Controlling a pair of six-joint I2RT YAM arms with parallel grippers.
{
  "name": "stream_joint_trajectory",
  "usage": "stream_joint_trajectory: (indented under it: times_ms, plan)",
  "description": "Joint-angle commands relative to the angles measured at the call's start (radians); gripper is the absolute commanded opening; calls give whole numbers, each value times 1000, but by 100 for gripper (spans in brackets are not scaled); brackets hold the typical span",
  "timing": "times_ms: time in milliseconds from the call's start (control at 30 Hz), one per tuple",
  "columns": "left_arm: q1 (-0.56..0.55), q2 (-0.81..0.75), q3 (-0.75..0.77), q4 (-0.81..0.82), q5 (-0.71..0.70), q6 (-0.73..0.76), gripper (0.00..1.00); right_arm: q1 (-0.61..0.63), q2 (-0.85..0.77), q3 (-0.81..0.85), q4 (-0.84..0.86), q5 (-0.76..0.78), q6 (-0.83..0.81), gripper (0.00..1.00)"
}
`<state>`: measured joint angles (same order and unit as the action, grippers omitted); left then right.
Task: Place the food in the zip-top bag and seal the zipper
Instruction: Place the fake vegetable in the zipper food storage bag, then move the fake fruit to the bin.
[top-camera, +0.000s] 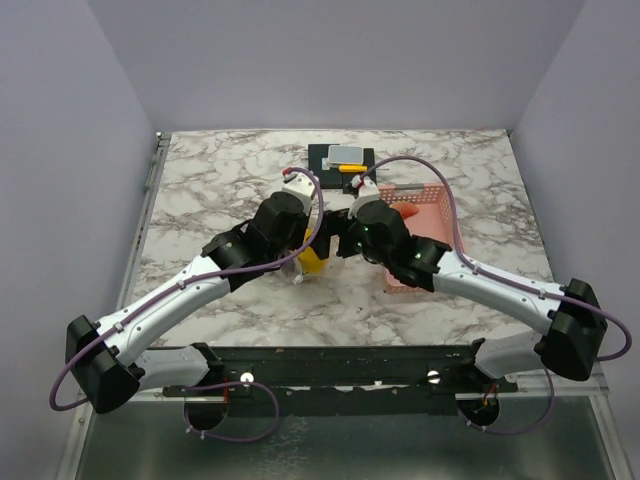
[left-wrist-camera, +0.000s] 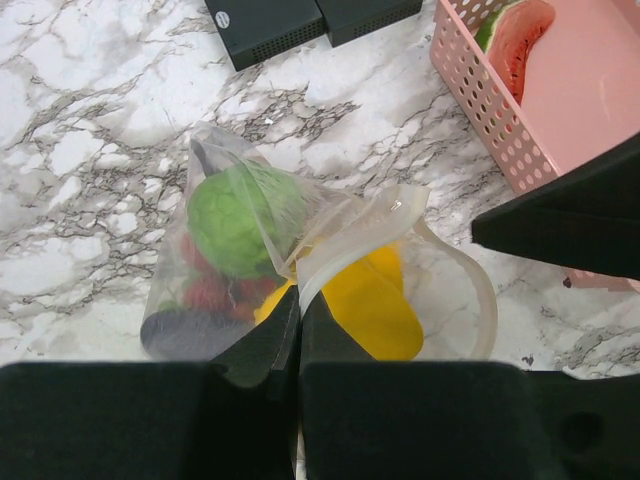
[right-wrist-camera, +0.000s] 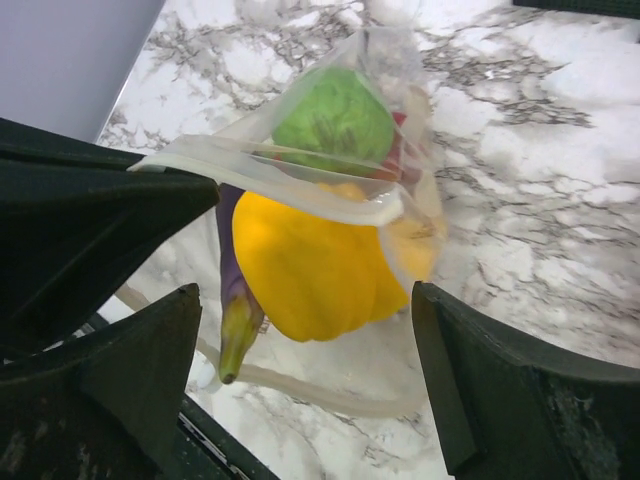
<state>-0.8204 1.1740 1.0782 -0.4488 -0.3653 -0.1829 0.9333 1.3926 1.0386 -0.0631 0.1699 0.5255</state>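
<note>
The zip-top bag (left-wrist-camera: 325, 215) lay on the marbled worktop (left-wrist-camera: 90, 120), near the pink basket (left-wrist-camera: 480, 100). From above the two arms crowded over it and hid nearly all of it, so only a yellow patch showed. The left claw (left-wrist-camera: 298, 310) was clamped tight on a fold of the clear film beside the bag's mouth. Its own black fingers cut off the bag's near edge in that view. The right claw (right-wrist-camera: 305, 300) stood wide, with its fingers on either side of the yellow piece (right-wrist-camera: 310, 270) and apart from it.

The film was thin, crinkled and glossy, with a thicker milky band curling round the mouth. Through it showed a round green piece (left-wrist-camera: 240, 220) with a leafy, veined surface. Below that were blurred red pieces (left-wrist-camera: 205, 292) and a dark purple piece (right-wrist-camera: 232, 300) with a greenish stem end. The smooth, lobed yellow piece sat at the mouth, partly behind the band, and I could not tell whether all of it was inside.

The basket was hard plastic pierced with rows of round holes. It held a watermelon slice (left-wrist-camera: 515, 35) that was cut off by the frame. Flat black boxes (left-wrist-camera: 300, 20) lay at the far edge, only partly in view.
</note>
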Motion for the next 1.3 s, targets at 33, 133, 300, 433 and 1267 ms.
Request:
stream_joint_trajectory:
  times_ms: [33, 133, 300, 433, 1267]
  plan:
    - [-6, -29, -8, 46, 9, -15, 0, 7, -110, -22, -148, 158, 4, 89]
    - [-6, -31, -8, 46, 10, -16, 0, 7, -140, -11, -264, 264, 4, 88]
    - [-6, -27, -8, 45, 11, -16, 0, 0, -181, -11, -376, 379, 13, 87]
    - [-5, -25, -8, 46, 10, -16, 0, -1, -225, -42, -399, 378, 30, 87]
    - [-6, -18, -9, 44, 7, -10, 0, -579, 97, 25, -273, 184, -51, 85]
